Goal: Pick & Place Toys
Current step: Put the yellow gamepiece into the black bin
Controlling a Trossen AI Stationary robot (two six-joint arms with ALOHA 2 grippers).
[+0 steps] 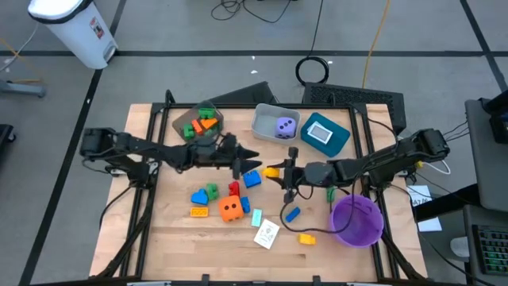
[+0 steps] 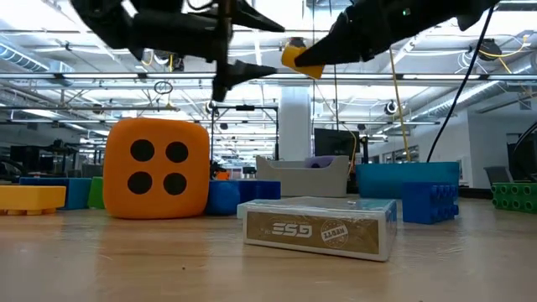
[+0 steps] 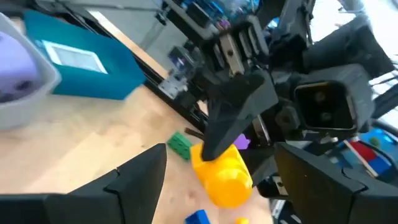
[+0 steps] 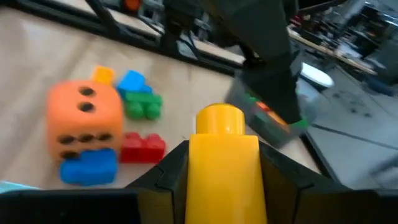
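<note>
My right gripper [image 1: 279, 171] hangs above the table's middle, shut on a yellow block [image 4: 221, 163], which also shows in the low view [image 2: 295, 57]. My left gripper [image 1: 252, 159] faces it from the left, level and open. Its fingertips [image 3: 140, 180] stand a short way from the block and touch nothing. On the table below lie an orange dotted die [image 1: 231, 209], a red block [image 1: 234, 189], a blue block [image 1: 252, 178], green and blue blocks [image 1: 206, 193] and a small card pack [image 1: 266, 233]. A purple die [image 1: 284, 126] sits in the grey bin [image 1: 263, 119]. My right gripper pinches the yellow block's two flat sides [image 4: 194, 168] between its two fingers. The fingers come level from the table's right side and lie along the block. The block's round stud end [image 4: 219, 119] sticks out past the fingertips toward my left gripper. The block is lifted clear of the table.
A brown bin [image 1: 181, 119] with several blocks stands at the far left, and a teal bin [image 1: 337, 143] beside the grey one. The purple bowl [image 1: 355, 221] sits near right. A green block [image 1: 331, 193], a blue block [image 1: 292, 213] and a yellow block [image 1: 306, 237] lie close to it.
</note>
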